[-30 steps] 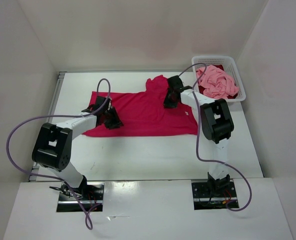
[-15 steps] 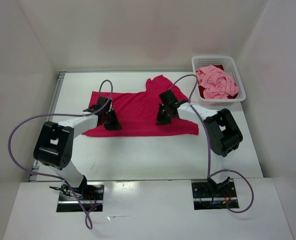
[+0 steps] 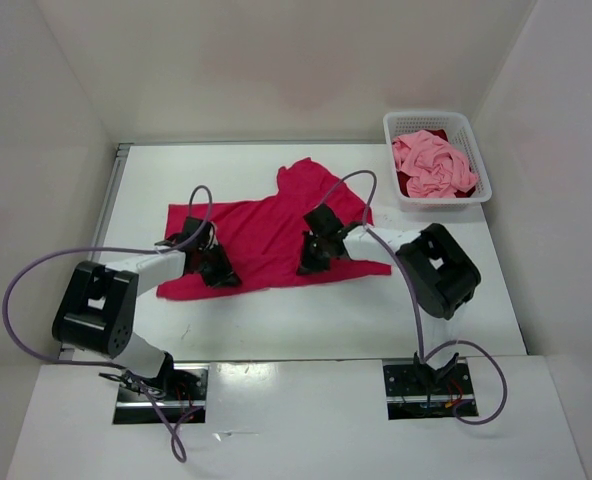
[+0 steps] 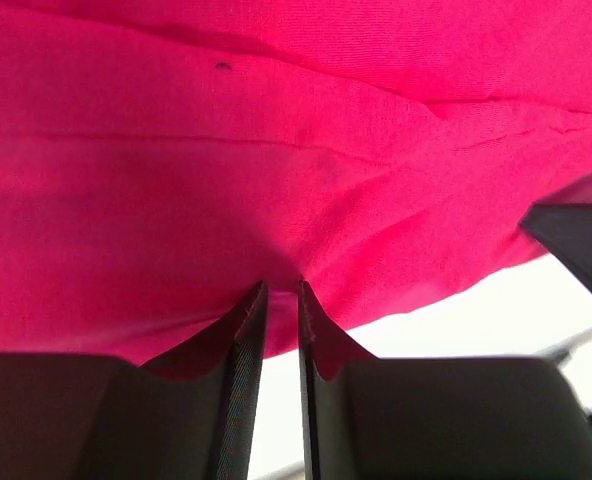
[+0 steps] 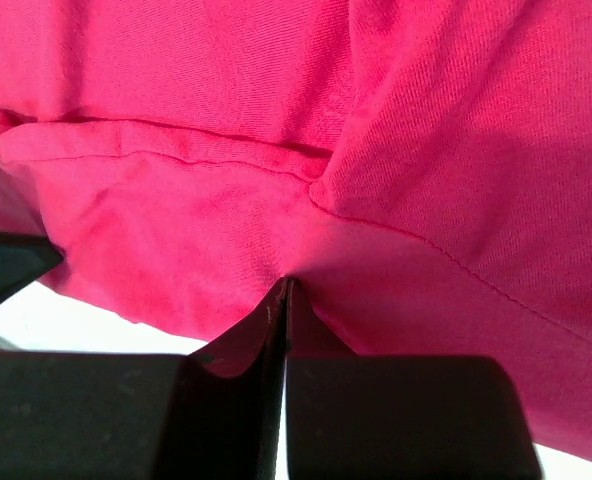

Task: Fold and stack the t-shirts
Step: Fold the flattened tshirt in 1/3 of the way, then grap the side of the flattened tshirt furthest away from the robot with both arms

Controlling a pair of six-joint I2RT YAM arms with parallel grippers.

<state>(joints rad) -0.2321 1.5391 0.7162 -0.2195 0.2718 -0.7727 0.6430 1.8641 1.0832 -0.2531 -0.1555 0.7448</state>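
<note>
Cloth is the matter here: the magenta shirt (image 3: 266,235) is lying spread but rumpled across the middle of the bench (image 3: 276,320), with one sleeve pointing toward the far wall and its near hem slanting. It is looking thin, light and limp, so it is likely going to sag and crease wherever it is not carried, and lifting it at one point would be bunching it. Taking it at two points well apart along an edge or seam is looking like the better hold. The left pincer (image 4: 279,285) is standing narrow, its tips slightly apart on the cloth near the near-left edge. The right pincer (image 5: 281,283) is pressing tight together on a fold just beside a stitched hem, toward the near-right edge. Off at the far right corner, the pink shirt (image 3: 434,165) is sitting crumpled in the basket (image 3: 426,116), with a dark red shirt (image 3: 404,186) showing under it
</note>
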